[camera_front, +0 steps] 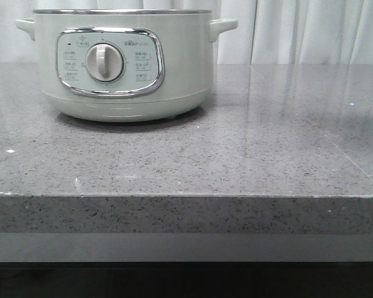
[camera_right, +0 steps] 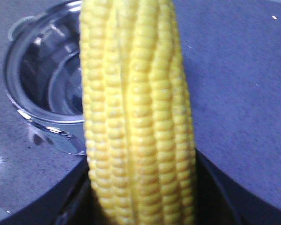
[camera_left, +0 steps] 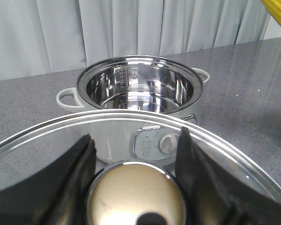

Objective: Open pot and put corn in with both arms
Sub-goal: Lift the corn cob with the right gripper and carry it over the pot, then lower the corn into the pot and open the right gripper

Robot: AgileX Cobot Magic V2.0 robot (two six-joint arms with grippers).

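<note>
Already the pot [camera_front: 121, 65] stands uncovered on the grey stone worktop [camera_front: 236, 155], toward its left and far side, control panel and white dial [camera_front: 104, 62] facing the front camera. Its steel bowl looks empty in both wrist views.

The left pincer [camera_left: 136, 164] has its two black fingers [camera_left: 77, 173] closed either side of the knob [camera_left: 136, 201] of the glass lid [camera_left: 47, 140], which it holds up clear of the pot, on the panel side. That lid I judge fragile and slick at the rim, fairly weighty for its size; the knob is the one sensible hold, and it wants keeping level.

The right pincer [camera_right: 140, 206] is clamped on the corn [camera_right: 136, 112] near one end, the dark fingers showing on both flanks of the cob. I judge the cob light, stiff, a little bumpy for grip, so unlikely to slip. Its long axis runs straight out from the pincer, free end pointing away from the wrist, kernel rows following that line. It hangs above the worktop, beside the pot rather than over the opening. The cob is about as long as the bowl is wide, so its heading matters.
</note>
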